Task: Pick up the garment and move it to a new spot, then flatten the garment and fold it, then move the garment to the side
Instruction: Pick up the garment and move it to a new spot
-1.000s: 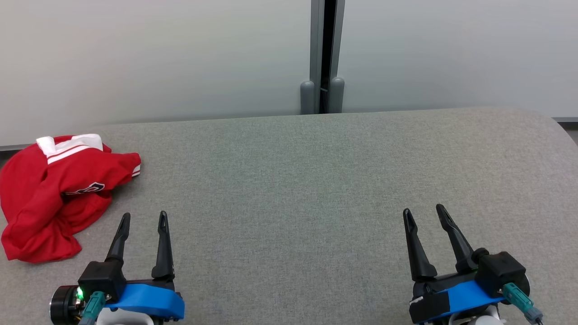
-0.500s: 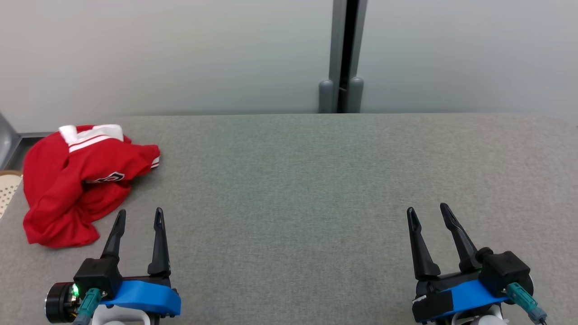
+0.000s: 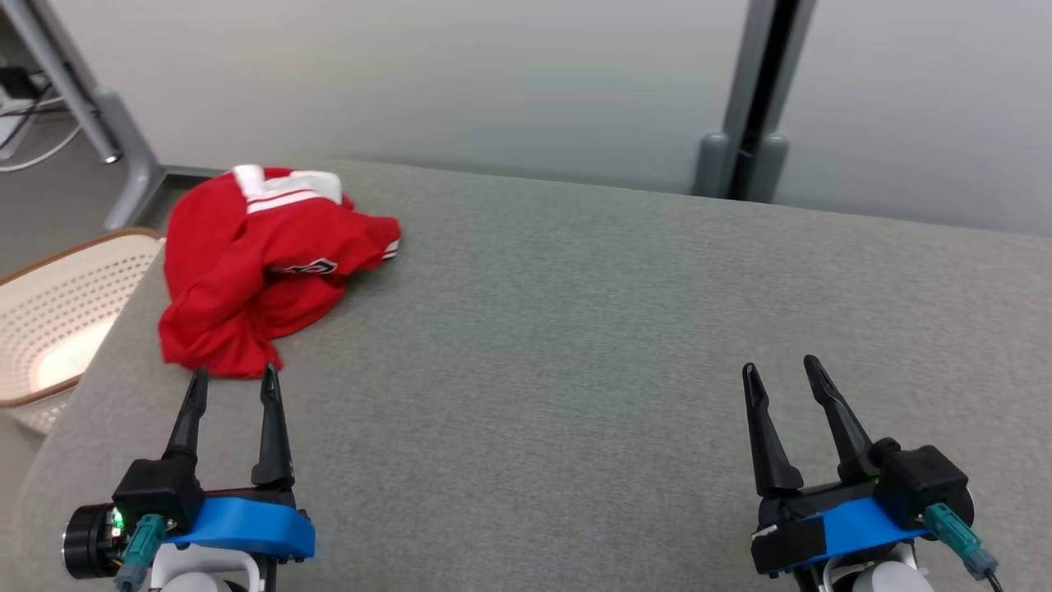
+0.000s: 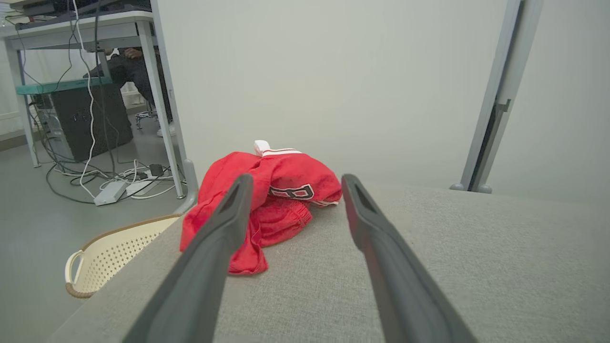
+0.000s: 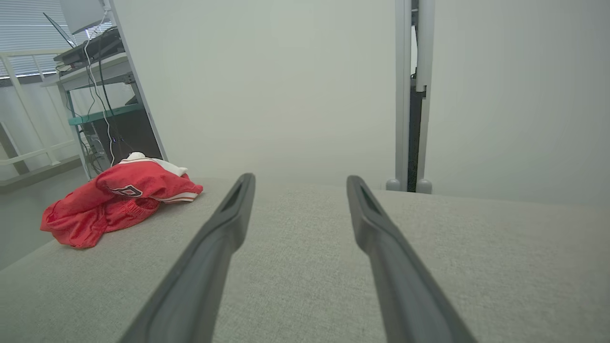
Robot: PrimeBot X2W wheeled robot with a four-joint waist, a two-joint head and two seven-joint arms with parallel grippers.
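Note:
The garment (image 3: pixel 259 267) is red with white stripes and a white collar, lying crumpled near the far left corner of the grey table (image 3: pixel 575 329). My left gripper (image 3: pixel 233 380) is open just in front of the cloth's near edge, fingertips close to it, nothing between them. In the left wrist view the garment (image 4: pixel 281 190) lies straight ahead beyond the two fingers. My right gripper (image 3: pixel 779 367) stands open over bare table at the lower right, far from the cloth. From the right wrist the garment (image 5: pixel 119 200) sits at the far left.
A cream perforated basket (image 3: pixel 57 304) stands on the floor off the table's left edge. A grey partition with a post (image 3: pixel 744 107) runs behind the table. A desk with cables and a computer (image 4: pixel 81 109) stands further left; a seated person's legs (image 4: pixel 128 66) show behind it.
The head camera has turned left, so the whole picture shifted right and the basket came into view. Both grippers stay open; the left one now sits nearer the garment.

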